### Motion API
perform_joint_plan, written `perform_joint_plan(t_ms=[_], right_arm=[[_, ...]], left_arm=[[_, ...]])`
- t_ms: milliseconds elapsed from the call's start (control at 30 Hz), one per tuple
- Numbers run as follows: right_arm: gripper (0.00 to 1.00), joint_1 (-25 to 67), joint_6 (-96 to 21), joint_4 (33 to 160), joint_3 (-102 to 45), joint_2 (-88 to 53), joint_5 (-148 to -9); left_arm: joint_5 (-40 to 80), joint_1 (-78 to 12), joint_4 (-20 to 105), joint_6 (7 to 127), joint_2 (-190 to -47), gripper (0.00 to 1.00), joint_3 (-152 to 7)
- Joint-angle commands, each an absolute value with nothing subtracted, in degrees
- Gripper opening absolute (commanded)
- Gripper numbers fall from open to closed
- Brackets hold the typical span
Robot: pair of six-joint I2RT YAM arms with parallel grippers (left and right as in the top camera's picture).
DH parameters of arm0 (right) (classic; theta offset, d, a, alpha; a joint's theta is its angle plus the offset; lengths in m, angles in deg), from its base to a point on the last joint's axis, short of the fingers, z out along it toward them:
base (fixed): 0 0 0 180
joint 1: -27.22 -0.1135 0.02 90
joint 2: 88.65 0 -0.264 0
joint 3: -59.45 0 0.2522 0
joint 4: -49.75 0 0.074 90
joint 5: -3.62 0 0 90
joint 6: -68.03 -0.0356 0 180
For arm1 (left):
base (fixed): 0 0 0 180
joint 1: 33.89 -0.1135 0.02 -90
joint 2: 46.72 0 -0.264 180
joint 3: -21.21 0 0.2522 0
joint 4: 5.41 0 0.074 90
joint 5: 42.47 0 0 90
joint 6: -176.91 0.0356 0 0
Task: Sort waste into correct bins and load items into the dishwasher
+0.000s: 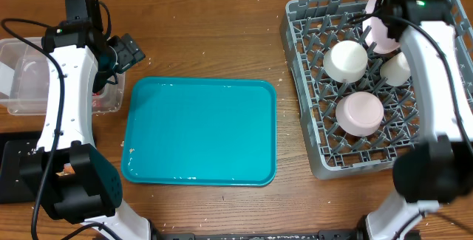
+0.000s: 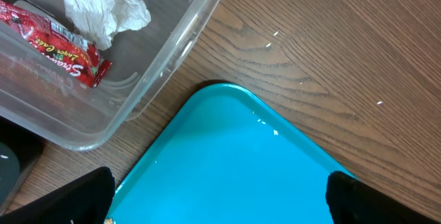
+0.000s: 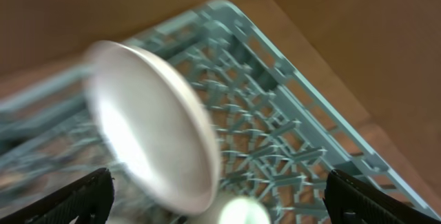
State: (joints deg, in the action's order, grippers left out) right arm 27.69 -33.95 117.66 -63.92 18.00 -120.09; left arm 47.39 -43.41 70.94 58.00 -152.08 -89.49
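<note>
The clear tub at the far left holds the red wrapper and the white paper wad. My left gripper is open and empty, above the teal tray's corner beside the tub; its fingers show at the bottom corners of the left wrist view. The grey dish rack holds two bowls, a cup and an upright plate. My right gripper is open and empty over the blurred plate. Chopsticks, sausage and rice are out of view.
The large teal tray lies mid-table with a few crumbs near its left edge. The flat black tray sits at the lower left, partly under my left arm. A cardboard wall stands behind the rack.
</note>
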Motion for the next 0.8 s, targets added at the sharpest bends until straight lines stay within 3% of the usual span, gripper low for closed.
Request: perform_joint_plan(t_ms=[0, 200, 467, 767], right_arm=[[1.00, 27.8, -35.9, 119.7, -66.2, 7.5, -107.7], [1.00, 27.8, -36.1, 130.7, -66.2, -1.5, -94.0], [1.00, 27.5, -45.7, 150.2, -61.8, -9.4, -98.8], [1.00, 27.2, -53.8, 136.7, -32.7, -31.5, -100.3]], left_arm=[[48.1, -43.6, 70.9, 58.2, -152.2, 1.00, -90.5], [48.1, -43.6, 70.9, 58.2, -152.2, 1.00, -90.5], [48.1, -43.6, 70.9, 58.2, -152.2, 1.00, -90.5], [48.1, -43.6, 70.9, 58.2, -152.2, 1.00, -90.5]])
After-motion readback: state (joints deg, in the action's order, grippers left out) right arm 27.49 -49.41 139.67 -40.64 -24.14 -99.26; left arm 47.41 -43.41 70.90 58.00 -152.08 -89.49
